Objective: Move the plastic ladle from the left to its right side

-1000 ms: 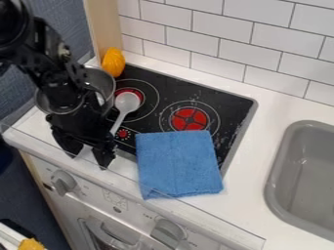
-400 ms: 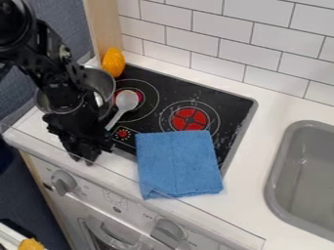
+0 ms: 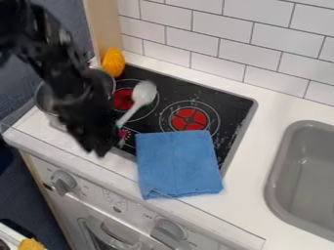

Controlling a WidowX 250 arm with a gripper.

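Gripper (image 3: 96,146) pinched on the ladle (image 3: 144,93); handle's lower part is obscured, pot (image 3: 104,80) partly hidden by arm (image 3: 55,61).

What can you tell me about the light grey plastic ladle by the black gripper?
The light grey, plastic-looking ladle has a rounded head and a slim, straight handle. Its head shows over the left red-centred burner of the black stove, with the handle slanting down-left to the black two-finger gripper, which hides its far end. The ladle is gripped.
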